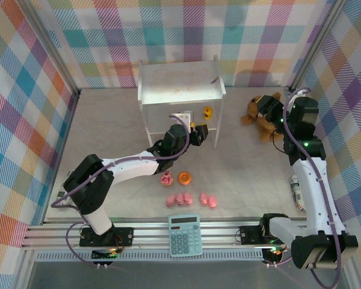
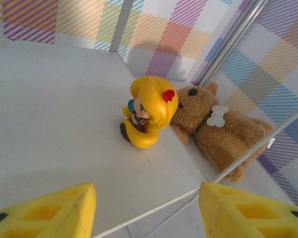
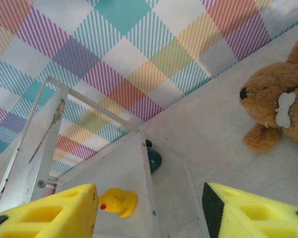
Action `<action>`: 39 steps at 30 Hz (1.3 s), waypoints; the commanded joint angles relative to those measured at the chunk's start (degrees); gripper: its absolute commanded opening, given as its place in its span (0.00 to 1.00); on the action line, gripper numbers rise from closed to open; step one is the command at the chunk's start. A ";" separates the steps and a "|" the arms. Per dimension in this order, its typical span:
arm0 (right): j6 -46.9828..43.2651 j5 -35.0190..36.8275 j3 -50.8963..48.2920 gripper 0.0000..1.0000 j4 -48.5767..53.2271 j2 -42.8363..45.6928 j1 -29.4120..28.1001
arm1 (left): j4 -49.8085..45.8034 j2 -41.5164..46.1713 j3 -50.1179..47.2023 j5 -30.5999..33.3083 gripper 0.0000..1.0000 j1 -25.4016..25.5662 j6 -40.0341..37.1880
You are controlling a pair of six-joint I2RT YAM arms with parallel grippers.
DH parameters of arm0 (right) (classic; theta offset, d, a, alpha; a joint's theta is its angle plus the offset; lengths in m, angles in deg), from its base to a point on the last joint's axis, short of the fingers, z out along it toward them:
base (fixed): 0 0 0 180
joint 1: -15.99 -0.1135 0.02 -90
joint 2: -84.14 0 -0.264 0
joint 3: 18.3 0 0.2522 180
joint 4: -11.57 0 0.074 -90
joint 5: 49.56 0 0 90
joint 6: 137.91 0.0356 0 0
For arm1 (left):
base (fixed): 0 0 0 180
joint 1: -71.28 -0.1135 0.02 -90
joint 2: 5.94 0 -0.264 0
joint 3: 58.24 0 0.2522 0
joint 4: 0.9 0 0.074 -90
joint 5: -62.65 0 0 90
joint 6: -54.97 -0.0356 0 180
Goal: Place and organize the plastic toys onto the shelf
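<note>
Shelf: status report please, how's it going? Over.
Both open, empty: left fingers facing yellow toy on shelf lower board, right fingers by brown plush. On table: pigs, orange ring, pink piece. Nothing blocking.

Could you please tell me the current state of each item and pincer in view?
Left pincer: open, empty.
Right pincer: open, empty.
Shelf: standing upright.
Yellow toy: upright on the shelf's lower board.
Five pink pigs: in a row on the table.
Orange ring: flat on the table.
Pink cupcake: on the table, beside the ring.
Brown plush: lying on the table.
Calculator: face up.
</note>
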 commanded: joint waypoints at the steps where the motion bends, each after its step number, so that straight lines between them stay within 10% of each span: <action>1: -0.59 -2.47 -0.22 0.59 -3.75 -1.24 0.67 | 7.83 -2.22 0.34 1.46 0.57 -0.35 0.93; 39: -1.51 -8.25 0.87 0.59 -6.78 -7.69 5.31 | 13.91 -11.77 9.72 2.78 0.65 -3.62 -0.59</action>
